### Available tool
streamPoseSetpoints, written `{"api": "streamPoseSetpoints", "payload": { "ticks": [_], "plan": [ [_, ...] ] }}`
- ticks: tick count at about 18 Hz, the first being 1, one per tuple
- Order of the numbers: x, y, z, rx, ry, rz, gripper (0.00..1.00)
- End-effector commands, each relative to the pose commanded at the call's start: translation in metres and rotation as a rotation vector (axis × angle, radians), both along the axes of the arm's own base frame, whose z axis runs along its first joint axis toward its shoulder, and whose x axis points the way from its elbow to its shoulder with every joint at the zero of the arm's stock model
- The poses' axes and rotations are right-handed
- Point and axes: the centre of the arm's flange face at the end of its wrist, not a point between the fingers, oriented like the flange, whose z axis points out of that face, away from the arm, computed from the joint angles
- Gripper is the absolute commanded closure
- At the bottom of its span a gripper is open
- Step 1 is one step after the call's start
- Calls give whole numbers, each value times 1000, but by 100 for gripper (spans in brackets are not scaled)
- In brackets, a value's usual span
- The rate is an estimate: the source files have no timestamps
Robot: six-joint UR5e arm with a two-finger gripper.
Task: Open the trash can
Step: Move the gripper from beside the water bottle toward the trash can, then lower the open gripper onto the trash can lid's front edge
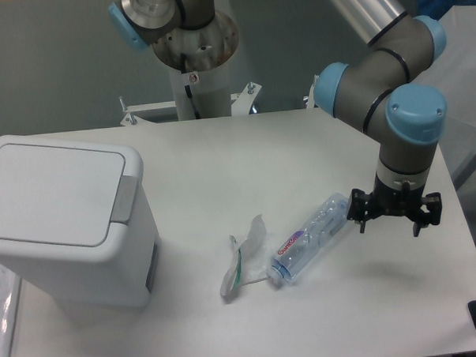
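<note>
The trash can [66,221] sits at the table's [245,158] left edge, its white lid shut flat and the grey push tab [124,201] facing the middle of the table. Opening it well likely means crossing above the plastic bottle [313,236] and wrapper [243,256], then pressing squarely down on that tab. The arm's wrist points straight down over the table's right side, well apart from the can, its hand [388,218] spread open, holding nothing, just beside the bottle's base.
</note>
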Motion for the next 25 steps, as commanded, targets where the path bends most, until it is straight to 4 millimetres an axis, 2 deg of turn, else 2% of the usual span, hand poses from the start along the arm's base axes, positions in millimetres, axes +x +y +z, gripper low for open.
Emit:
{"api": "streamPoseSetpoints", "payload": {
  "ticks": [3, 8, 10, 13, 16, 17, 20, 22, 24, 25],
  "plan": [
    [18, 19, 19, 37, 4, 34, 0],
    [61, 53, 67, 127, 16, 54, 0],
    [77, 65, 78, 168, -1, 49, 0],
    [97, 71, 114, 262, -10, 32, 0],
    [127, 69, 165, 386, -22, -11, 0],
    [136, 69, 174, 407, -29, -15, 0],
    [164, 82, 181, 434, -59, -46, 0],
    [184, 90, 167, 427, -106, -65, 0],
    [200, 89, 160, 417, -133, -58, 0],
    [211, 89, 164, 421, -139, -53, 0]
  ]
}}
